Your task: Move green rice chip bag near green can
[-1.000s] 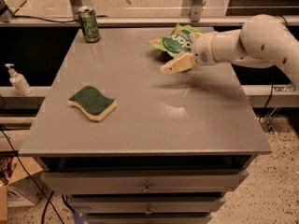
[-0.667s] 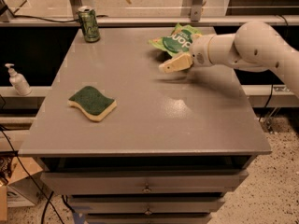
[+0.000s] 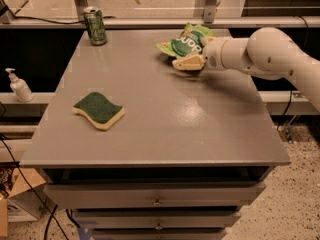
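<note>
Gripper [image 3: 189,63] at the bag [image 3: 187,40], toward the worktop's [image 3: 165,119] far right corner.
Whether it grips you cannot tell; confirm the hold, then carry the bag along the far edge to the can [image 3: 95,26] at the far left corner.

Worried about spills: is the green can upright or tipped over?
Upright: the green can stands on its base, silver rim on top. The tool is at the green rice chip bag, away from the can.
</note>
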Available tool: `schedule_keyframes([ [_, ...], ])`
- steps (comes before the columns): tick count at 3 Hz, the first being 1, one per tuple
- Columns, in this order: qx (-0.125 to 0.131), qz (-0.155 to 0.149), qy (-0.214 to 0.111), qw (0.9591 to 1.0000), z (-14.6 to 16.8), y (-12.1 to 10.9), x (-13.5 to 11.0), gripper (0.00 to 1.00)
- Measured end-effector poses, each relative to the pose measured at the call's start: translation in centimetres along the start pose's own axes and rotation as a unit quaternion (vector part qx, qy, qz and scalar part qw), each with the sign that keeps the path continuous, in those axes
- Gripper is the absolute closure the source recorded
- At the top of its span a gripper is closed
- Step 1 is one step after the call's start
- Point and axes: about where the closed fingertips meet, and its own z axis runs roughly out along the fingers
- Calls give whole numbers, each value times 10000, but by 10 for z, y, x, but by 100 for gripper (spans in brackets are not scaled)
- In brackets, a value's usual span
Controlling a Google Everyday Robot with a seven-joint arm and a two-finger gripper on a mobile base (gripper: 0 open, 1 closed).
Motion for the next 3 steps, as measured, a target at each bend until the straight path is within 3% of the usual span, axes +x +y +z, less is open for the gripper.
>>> schedule_keyframes([
  [3, -66, -180, -75, 9998, 20, -6, -15, 96],
])
